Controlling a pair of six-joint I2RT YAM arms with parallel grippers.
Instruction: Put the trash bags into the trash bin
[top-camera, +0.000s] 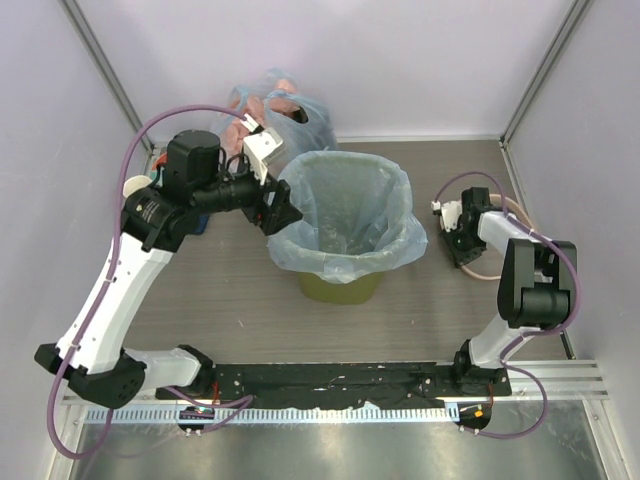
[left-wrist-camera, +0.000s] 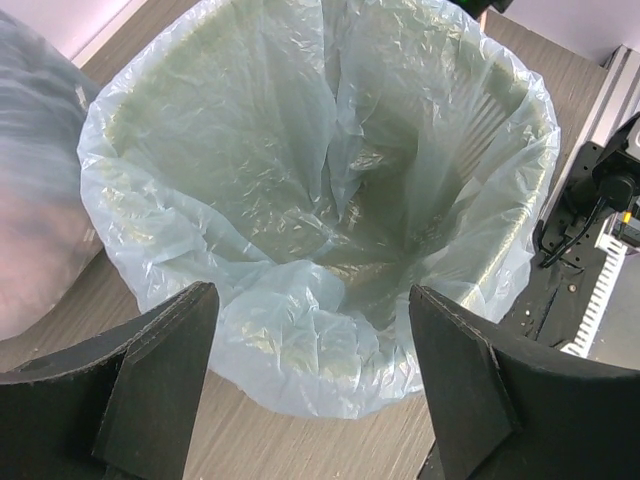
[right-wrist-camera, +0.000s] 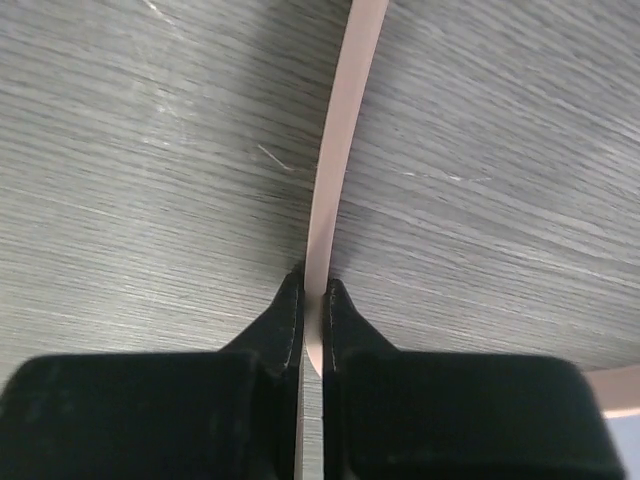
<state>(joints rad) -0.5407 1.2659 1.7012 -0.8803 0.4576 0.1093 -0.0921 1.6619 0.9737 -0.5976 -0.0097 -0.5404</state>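
Lining the trash bin, the trash bag is draping over its rim in the top view, with the left gripper beside it. Left wrist view: jaws are standing wide, empty. Right wrist view: the right gripper is pinching the pinkish ring on the table.

Plastic on wood
We see a thin shiny plastic bag, a smooth ring, a matt wood-grain table.

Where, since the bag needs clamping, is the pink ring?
Top view: the pink ring lies on the table right of the trash bin, pinched by the right gripper.
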